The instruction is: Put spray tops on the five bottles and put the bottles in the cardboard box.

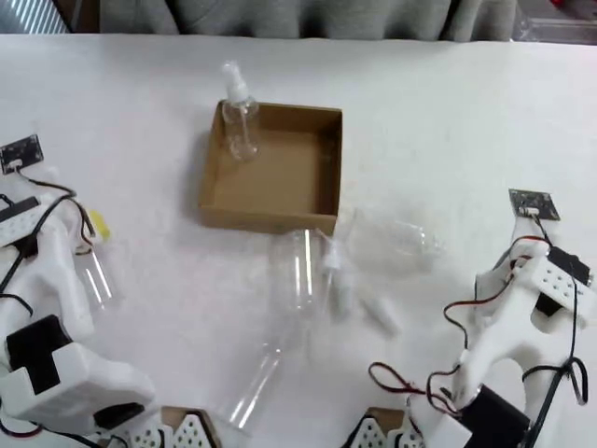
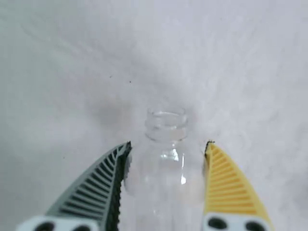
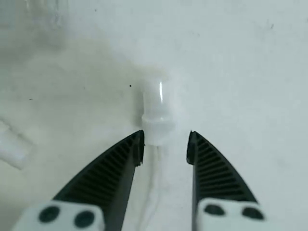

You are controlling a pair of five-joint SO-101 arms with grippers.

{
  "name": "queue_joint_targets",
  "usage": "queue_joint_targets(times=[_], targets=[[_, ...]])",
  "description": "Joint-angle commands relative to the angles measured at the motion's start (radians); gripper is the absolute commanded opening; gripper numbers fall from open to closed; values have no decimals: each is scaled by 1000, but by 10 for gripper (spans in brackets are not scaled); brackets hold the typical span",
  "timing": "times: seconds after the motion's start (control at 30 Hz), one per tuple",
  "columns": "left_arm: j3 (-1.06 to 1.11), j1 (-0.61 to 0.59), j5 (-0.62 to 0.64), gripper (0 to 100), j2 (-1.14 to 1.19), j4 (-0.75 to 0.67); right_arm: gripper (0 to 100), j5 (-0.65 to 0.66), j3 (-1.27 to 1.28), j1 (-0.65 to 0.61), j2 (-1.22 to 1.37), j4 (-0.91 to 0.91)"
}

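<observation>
Brown cardboard box (image 1: 266, 220), white table (image 1: 448, 112)

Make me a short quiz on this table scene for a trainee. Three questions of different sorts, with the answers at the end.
1. True or false: the open bottle between the left hand fingers has its top on.
2. Multiple choice: what lies between the fingers of the right hand? A) a spray top B) a bottle C) a cardboard flap
3. Fill in: the number of bottles standing inside the cardboard box is ___.

Key: 1 false, its neck is bare. 2 A. 3 one, the topped bottle in a far corner.
</observation>
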Motion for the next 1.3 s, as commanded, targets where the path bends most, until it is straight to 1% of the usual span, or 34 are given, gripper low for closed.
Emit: queue_joint_targets(times=[0.0,0.07,0.13,0.33,0.5,0.63,0.8,1.0,1.1,1.27], targets=[[0,10,-9,28,-4,-17,151,11,-11,-13,15,-19],[0,10,-9,28,-4,-17,181,17,-12,-13,22,-19],[0,10,-9,28,-4,-17,192,61,-8,-13,30,-19],[0,12,-9,28,-4,-17,146,84,-6,-12,31,-19],[0,12,-9,28,-4,-17,148,94,-6,-12,33,-19],[0,12,-9,28,-4,-17,149,150,17,-12,33,-30],[0,10,-9,28,-4,-17,149,150,49,-12,33,-90],[0,8,-9,28,-4,-17,149,155,51,-12,33,-93],[0,8,-9,28,-4,-17,149,153,54,-13,35,-127],[0,8,-9,28,-4,-17,149,155,48,-33,90,-130]])
